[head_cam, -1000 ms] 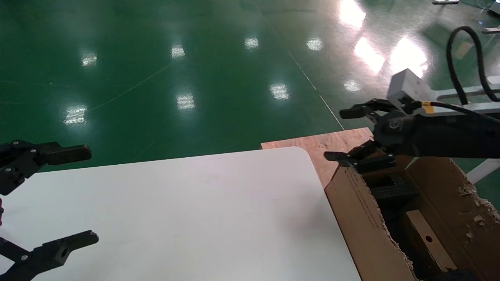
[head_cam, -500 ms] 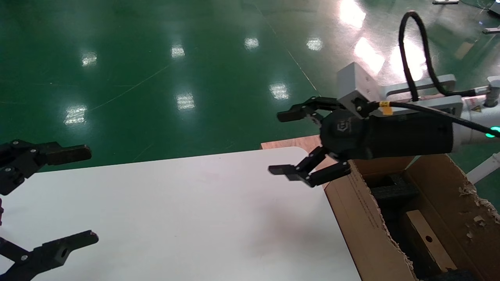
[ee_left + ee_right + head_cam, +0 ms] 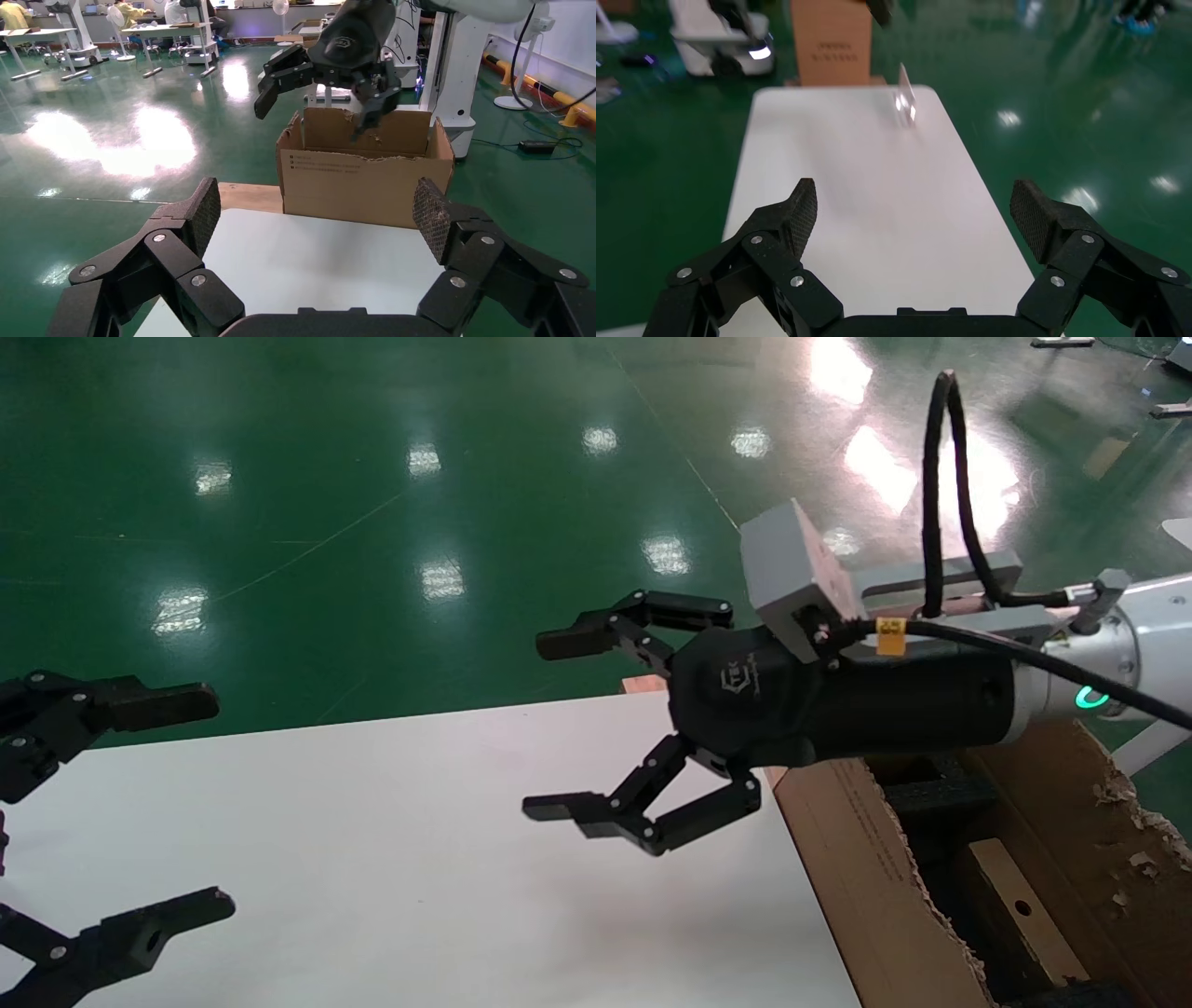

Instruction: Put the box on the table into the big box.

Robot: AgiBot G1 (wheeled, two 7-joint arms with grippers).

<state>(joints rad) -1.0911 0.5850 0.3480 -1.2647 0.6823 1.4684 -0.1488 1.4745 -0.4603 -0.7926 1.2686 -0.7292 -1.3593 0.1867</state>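
Note:
The small tan box (image 3: 1020,910) with a round hole lies inside the big box (image 3: 866,868), a torn brown carton at the table's right edge, on dark foam. The carton also shows in the left wrist view (image 3: 365,182). My right gripper (image 3: 549,724) is open and empty, level above the right part of the white table (image 3: 372,822), left of the carton. It also shows in the left wrist view (image 3: 316,105). Its own view shows bare tabletop (image 3: 863,182) between its fingers (image 3: 796,210). My left gripper (image 3: 209,803) is open and empty over the table's left end.
A plywood board (image 3: 638,684) lies behind the table's rounded corner and shows in the left wrist view (image 3: 246,196). Green floor surrounds the table. Another brown carton (image 3: 831,42) stands beyond the table's far end in the right wrist view.
My right gripper has moved left from above the big box to above the table, staying open. The left gripper and the small box have not moved.

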